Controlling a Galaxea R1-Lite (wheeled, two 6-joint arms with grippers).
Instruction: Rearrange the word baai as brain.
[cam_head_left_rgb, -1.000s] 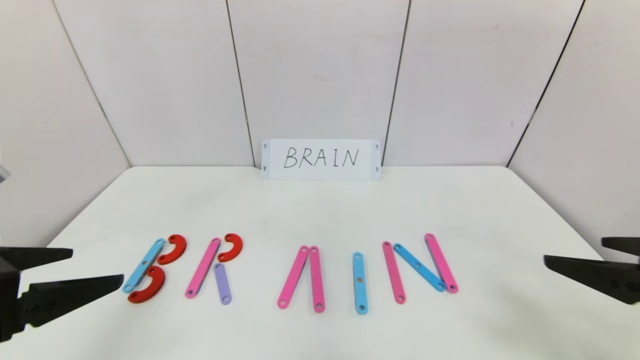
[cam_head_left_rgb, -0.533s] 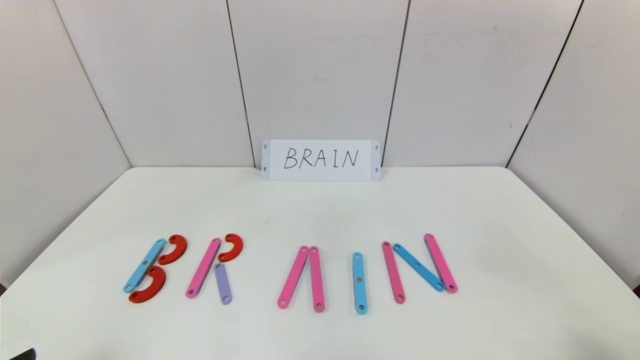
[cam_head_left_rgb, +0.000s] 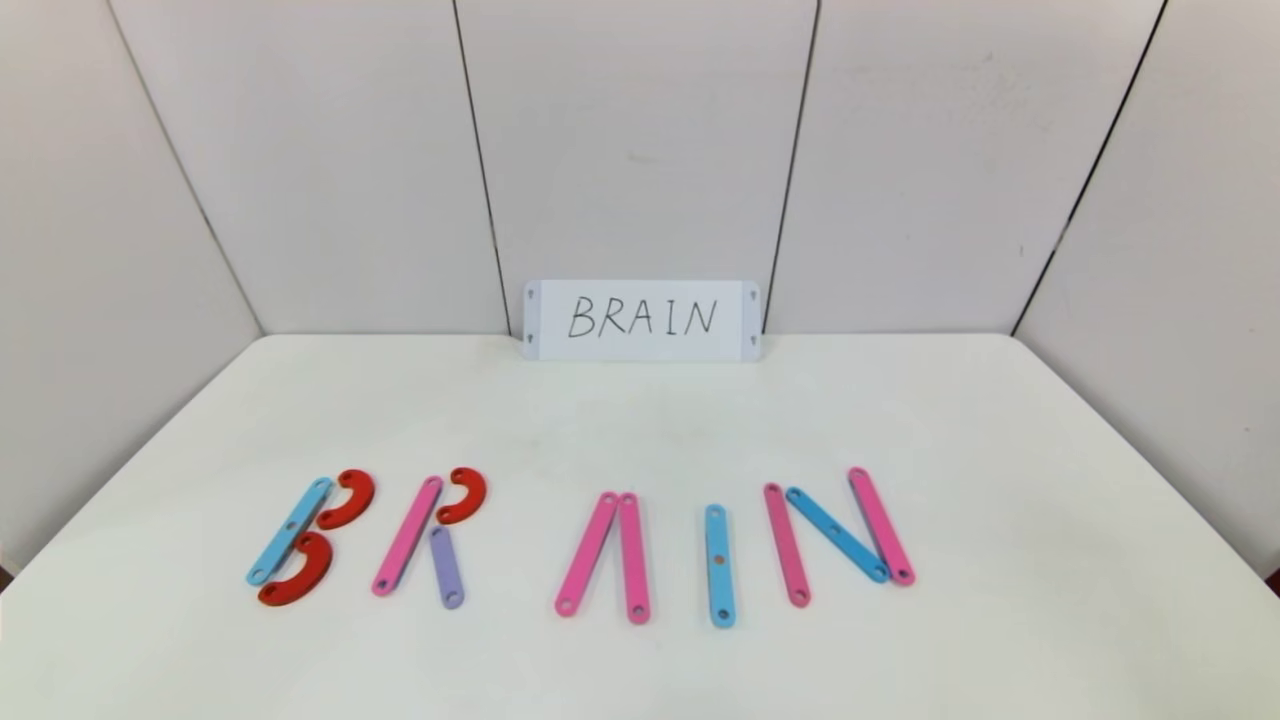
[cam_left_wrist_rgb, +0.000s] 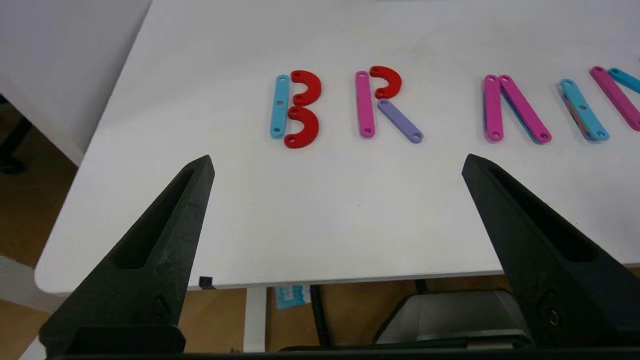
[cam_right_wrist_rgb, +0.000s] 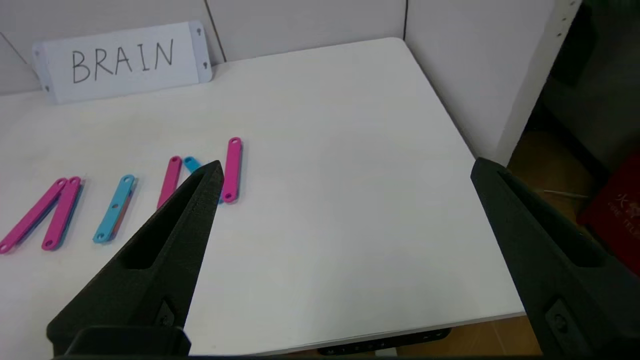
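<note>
1. Plastic letters (cam_head_left_rgb: 580, 545) lie flat on the desk (cam_head_left_rgb: 640, 420), already spelling BRAIN like the card (cam_head_left_rgb: 641, 320) behind, so you likely have nothing left to move.
2. Left claw (cam_left_wrist_rgb: 337, 160) and right claw (cam_right_wrist_rgb: 345, 167) hang released, empty, off the desk's near edge.

left black two-finger gripper (cam_left_wrist_rgb: 337, 160): fingers spread wide, holding nothing, hanging off the near left edge | right black two-finger gripper (cam_right_wrist_rgb: 345, 167): fingers spread wide, holding nothing, hanging off the near right corner
</note>
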